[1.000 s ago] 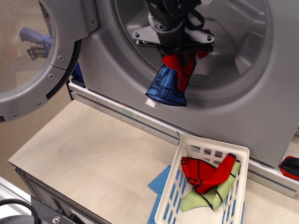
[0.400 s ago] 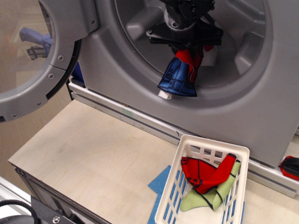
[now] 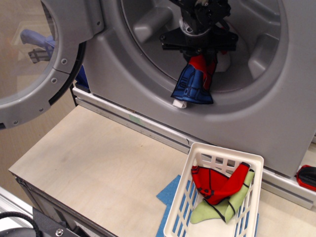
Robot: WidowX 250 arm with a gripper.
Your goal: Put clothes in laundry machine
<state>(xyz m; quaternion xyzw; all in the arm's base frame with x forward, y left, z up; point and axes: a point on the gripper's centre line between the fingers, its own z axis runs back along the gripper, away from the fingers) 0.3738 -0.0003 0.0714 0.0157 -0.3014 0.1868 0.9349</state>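
Note:
My gripper reaches into the round mouth of the grey laundry machine and is shut on clothes. A blue denim piece with a white tag and a red piece hang from it over the drum's lower rim. The washer's round glass door stands open at the left. More clothes lie in the white slatted basket at the lower right: a red piece with dark trim on top of a light green piece.
The basket sits on a flat blue mat on the pale wooden tabletop. A red and black object lies at the right edge. The table's front edge runs along the lower left.
My gripper has moved right and deeper into the drum mouth, carrying the blue and red clothes with it. The basket and its clothes have not moved.

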